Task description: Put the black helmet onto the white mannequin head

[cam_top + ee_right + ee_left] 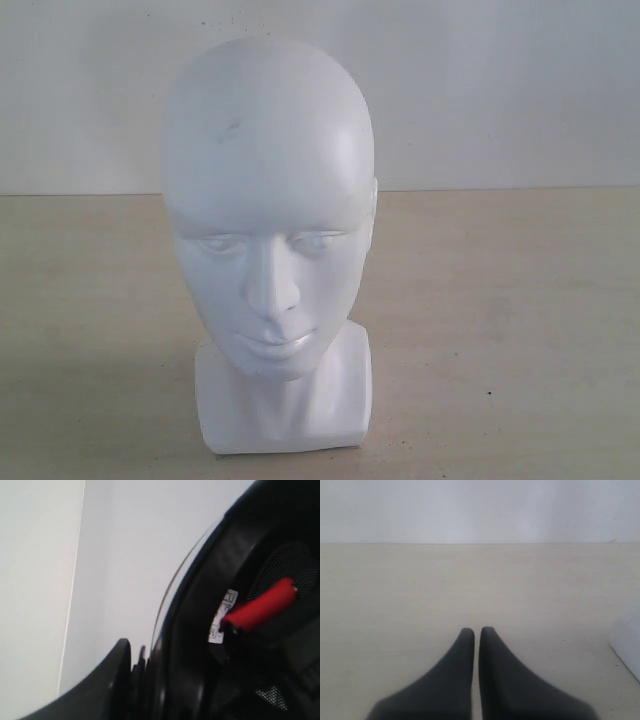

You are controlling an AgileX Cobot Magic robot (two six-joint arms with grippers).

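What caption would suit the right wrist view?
Right gripper clamps the rim of the black helmet, its mesh lining and red tab facing the camera.

Background, as observed from my cameras: one flat tabletop (520,300), pale beige, with a faint grain and scattered small dark specks. Behind it stands a plain wall (500,90), off-white with a slight grey-blue cast, unmarked apart from a few tiny flecks. Wall and tabletop meet in a straight, level line. Light is soft and even, with only faint, diffuse shadow on the surface. My right wrist view shows two pale planes divided by a straight seam (75,580); which is wall I cannot tell.
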